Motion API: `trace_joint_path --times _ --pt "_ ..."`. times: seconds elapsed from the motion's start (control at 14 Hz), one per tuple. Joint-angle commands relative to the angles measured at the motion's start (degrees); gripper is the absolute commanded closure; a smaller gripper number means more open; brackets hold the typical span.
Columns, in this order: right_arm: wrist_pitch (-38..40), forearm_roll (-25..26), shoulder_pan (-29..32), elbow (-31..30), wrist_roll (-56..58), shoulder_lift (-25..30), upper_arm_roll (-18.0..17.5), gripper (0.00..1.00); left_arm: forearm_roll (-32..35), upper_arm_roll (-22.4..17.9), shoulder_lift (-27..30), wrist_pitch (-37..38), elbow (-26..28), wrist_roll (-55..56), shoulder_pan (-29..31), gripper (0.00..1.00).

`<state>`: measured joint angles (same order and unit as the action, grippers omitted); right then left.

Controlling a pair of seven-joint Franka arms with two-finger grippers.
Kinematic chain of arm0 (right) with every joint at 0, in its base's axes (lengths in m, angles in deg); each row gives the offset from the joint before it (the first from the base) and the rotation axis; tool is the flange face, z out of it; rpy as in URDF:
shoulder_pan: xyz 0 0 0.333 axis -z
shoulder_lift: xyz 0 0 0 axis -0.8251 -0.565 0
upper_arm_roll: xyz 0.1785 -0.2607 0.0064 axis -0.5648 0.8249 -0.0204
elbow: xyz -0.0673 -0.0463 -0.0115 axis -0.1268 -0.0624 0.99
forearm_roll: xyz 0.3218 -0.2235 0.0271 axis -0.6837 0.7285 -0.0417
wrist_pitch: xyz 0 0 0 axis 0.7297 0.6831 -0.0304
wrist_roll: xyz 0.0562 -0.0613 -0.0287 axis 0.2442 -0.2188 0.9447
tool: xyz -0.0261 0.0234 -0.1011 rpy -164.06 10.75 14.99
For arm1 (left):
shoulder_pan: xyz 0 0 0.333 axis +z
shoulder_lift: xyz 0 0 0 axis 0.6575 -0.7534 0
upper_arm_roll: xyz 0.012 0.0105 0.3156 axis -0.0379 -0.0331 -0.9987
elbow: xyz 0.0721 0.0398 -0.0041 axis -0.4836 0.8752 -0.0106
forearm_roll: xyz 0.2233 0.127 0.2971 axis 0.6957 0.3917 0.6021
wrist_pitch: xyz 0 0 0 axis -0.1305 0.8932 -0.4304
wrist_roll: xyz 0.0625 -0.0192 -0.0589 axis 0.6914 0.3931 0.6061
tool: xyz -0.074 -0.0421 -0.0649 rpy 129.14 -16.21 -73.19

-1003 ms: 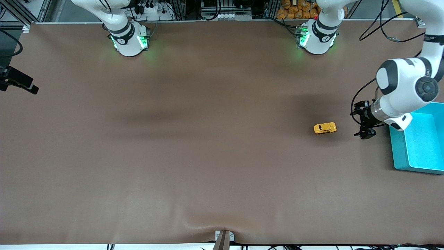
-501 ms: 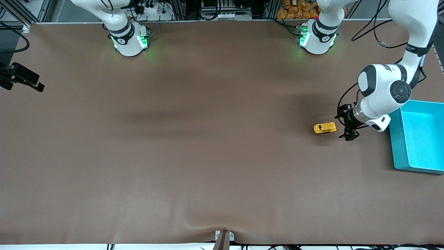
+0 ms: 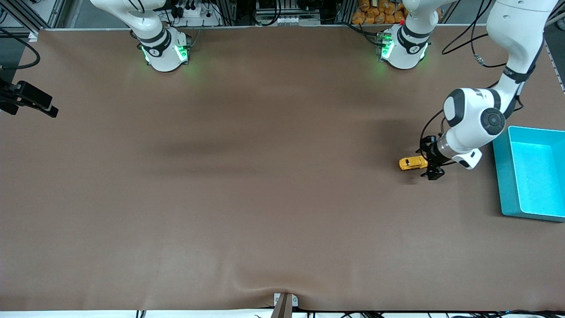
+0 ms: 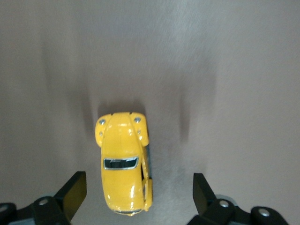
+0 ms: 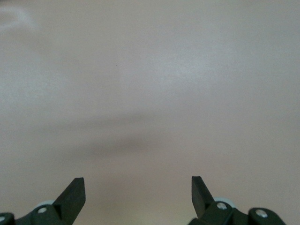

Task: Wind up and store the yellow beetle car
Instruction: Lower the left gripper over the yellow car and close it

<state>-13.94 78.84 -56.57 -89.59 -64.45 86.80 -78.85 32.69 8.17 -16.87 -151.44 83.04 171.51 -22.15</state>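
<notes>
Across the brown table [image 3: 247,198], I saw a teal bin [image 3: 507,185] at the left arm's end, just past the left arm's wrist from the left gripper [image 3: 429,160]. That gripper was low over the mat with its fingers [image 4: 72,194] spread wide and gripping nothing. The car [image 4: 123,161] stood on its wheels between the fingers, closer to one, touching neither. My right gripper [image 5: 138,197] waited off at the right arm's end, fingers equally wide, holding nothing, over bare mat.
</notes>
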Motion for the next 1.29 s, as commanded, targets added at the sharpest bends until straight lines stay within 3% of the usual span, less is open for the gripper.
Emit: trace_joint_path --times 0.0,0.21,0.29,0.36,0.43,0.5,0.57,0.79,0.93,1.22 --pt "-0.2 0.4 -0.2 -1.2 0.0 1.1 0.2 0.0 -0.1 0.1 -1.2 -2.4 0.5 0.6 -1.1 0.0" --pt "-0.3 0.4 -0.3 -1.2 0.0 1.0 0.2 0.0 0.0 0.0 -2.2 -3.2 0.5 0.6 -1.1 0.0" --pt "-0.3 0.4 -0.3 -1.2 0.0 1.0 0.2 0.0 0.1 -0.1 -2.2 -3.2 0.5 1.0 -1.1 0.17" --pt "-0.3 0.3 -0.1 -1.2 0.0 0.9 0.2 0.0 0.1 -0.1 -2.3 -3.2 0.5 1.2 -1.0 0.48" --pt "-0.5 0.2 -0.1 -1.2 0.1 0.8 0.3 0.0 0.1 -0.2 -2.3 -3.2 0.5 1.2 -0.9 0.72" --pt "-0.5 0.2 0.0 -1.2 0.0 0.6 0.3 0.0 0.1 -0.2 -2.3 -3.2 0.6 1.2 -0.8 0.91" --pt "-0.5 0.2 -0.1 -1.2 0.0 0.6 0.3 0.0 0.1 -0.3 -2.3 -3.2 0.7 1.2 -0.4 1.0" --pt "-0.5 0.2 -0.1 -1.3 0.0 0.4 0.3 0.0 0.9 -0.4 -1.6 -2.8 0.4 1.0 -0.9 1.0" --pt "-0.5 0.2 0.3 -1.3 0.1 0.4 0.3 0.0 5.5 -0.5 0.4 -0.6 -0.2 0.9 -0.9 1.0" --pt "-0.7 0.2 0.2 -1.3 0.1 0.4 0.3 0.0 11.2 -0.3 1.7 14.3 -11.3 -0.1 -0.1 1.0"
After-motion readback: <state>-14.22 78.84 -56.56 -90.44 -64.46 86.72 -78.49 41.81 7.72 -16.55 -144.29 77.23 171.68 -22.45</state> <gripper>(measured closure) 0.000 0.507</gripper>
